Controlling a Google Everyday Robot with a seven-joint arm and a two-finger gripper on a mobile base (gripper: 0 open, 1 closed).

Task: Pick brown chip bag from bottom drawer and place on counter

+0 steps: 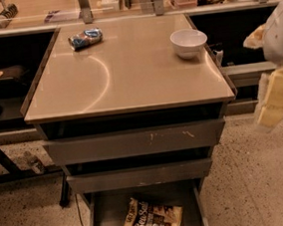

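The brown chip bag [153, 220] lies flat on the grey floor of the open bottom drawer [105, 216], near its front and right of centre. The glossy beige counter [127, 74] tops the grey cabinet. My gripper [275, 97], with yellowish fingers under a white arm, hangs in the air off the counter's right side, above the height of the counter top. It is far above and to the right of the bag and holds nothing that I can see.
A white bowl [188, 42] stands at the counter's far right. A small blue-and-silver can lies at its far left. Two drawer fronts [134, 143] overhang the bottom drawer. Dark shelving flanks the cabinet on both sides.
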